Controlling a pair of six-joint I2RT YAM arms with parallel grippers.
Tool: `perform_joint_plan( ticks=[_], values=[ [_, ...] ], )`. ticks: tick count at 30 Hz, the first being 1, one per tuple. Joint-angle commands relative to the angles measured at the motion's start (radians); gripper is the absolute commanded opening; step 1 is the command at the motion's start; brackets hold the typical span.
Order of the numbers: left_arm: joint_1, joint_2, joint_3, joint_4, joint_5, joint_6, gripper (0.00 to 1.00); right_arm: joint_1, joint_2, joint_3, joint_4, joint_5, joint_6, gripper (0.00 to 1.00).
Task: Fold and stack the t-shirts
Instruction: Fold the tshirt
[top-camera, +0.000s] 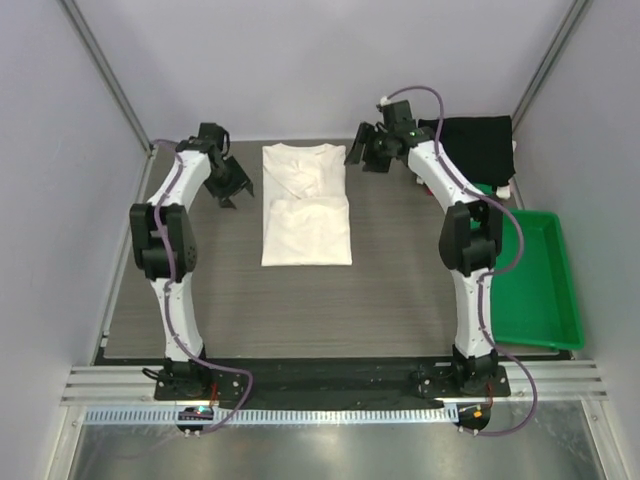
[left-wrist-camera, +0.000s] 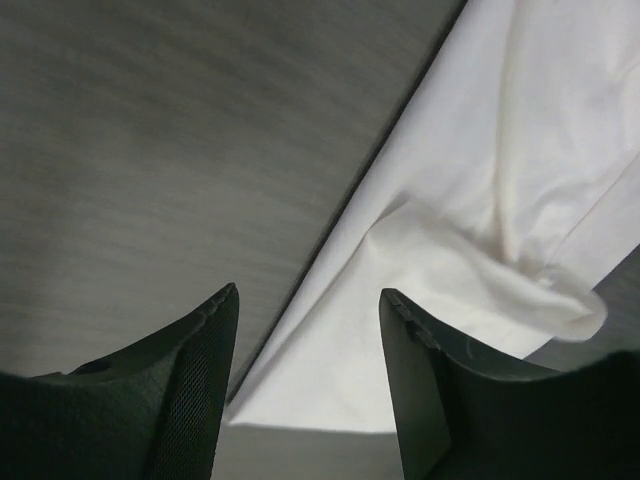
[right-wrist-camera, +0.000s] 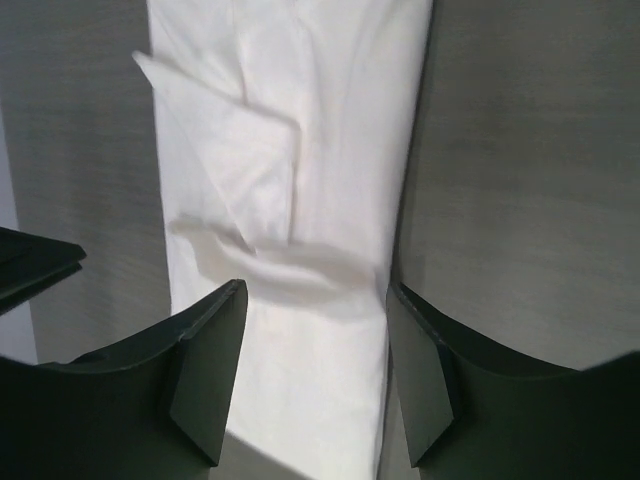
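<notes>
Top external view has the white t-shirt (top-camera: 306, 205) lying folded in the middle of the table (top-camera: 210, 300), with a black t-shirt (top-camera: 480, 145) neatly folded at the far right. The left gripper (top-camera: 237, 195) and right gripper (top-camera: 358, 150) flank the white one's far end, jaws apart, holding nothing.

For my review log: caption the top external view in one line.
Open left end effector and right end effector flank a partly folded white t-shirt; black garment and green tray at right.
</notes>
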Motion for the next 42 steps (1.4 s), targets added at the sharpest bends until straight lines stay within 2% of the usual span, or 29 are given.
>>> perform_joint_plan(
  ticks=[1, 2, 3, 4, 6, 8, 10, 14, 20, 24, 34, 40, 42],
  values=[
    [-0.023, -0.272, -0.248, 0.067, 0.062, 0.001, 0.6, 0.037, -0.266, -0.337, 0.056, -0.002, -0.013, 0.64],
    [-0.023, -0.315, -0.331, 0.128, 0.062, -0.004, 0.6, 0.042, -0.324, -0.447, 0.121, -0.007, 0.006, 0.65],
    [-0.023, -0.352, -0.455, 0.159, 0.07, -0.005, 0.6, 0.044, -0.377, -0.639, 0.177, -0.015, 0.024, 0.65],
    [-0.026, -0.398, -0.52, 0.184, 0.073, -0.004, 0.6, 0.047, -0.473, -0.72, 0.26, -0.021, 0.053, 0.66],
    [-0.029, -0.506, -0.678, 0.242, 0.07, -0.004, 0.59, 0.065, -0.552, -0.928, 0.354, -0.028, 0.079, 0.66],
    [-0.032, -0.596, -0.766, 0.291, 0.071, -0.007, 0.59, 0.092, -0.639, -1.107, 0.426, -0.048, 0.136, 0.66],
    [-0.041, -0.642, -0.886, 0.334, 0.074, -0.013, 0.59, 0.115, -0.705, -1.204, 0.508, -0.039, 0.171, 0.66],
    [-0.07, -0.727, -1.059, 0.418, 0.081, -0.034, 0.59, 0.174, -0.735, -1.377, 0.603, -0.028, 0.233, 0.66],
    [-0.1, -0.748, -1.218, 0.557, 0.133, -0.076, 0.59, 0.182, -0.675, -1.405, 0.697, -0.021, 0.242, 0.63],
    [-0.106, -0.744, -1.237, 0.597, 0.134, -0.083, 0.6, 0.179, -0.634, -1.379, 0.7, 0.001, 0.233, 0.61],
    [-0.109, -0.655, -1.231, 0.676, 0.137, -0.102, 0.59, 0.179, -0.557, -1.358, 0.726, -0.002, 0.225, 0.41],
    [-0.119, -0.617, -1.237, 0.718, 0.148, -0.111, 0.53, 0.177, -0.54, -1.356, 0.736, -0.013, 0.224, 0.36],
    [-0.119, -0.609, -1.242, 0.724, 0.14, -0.119, 0.48, 0.177, -0.534, -1.356, 0.743, -0.022, 0.222, 0.33]
  ],
)
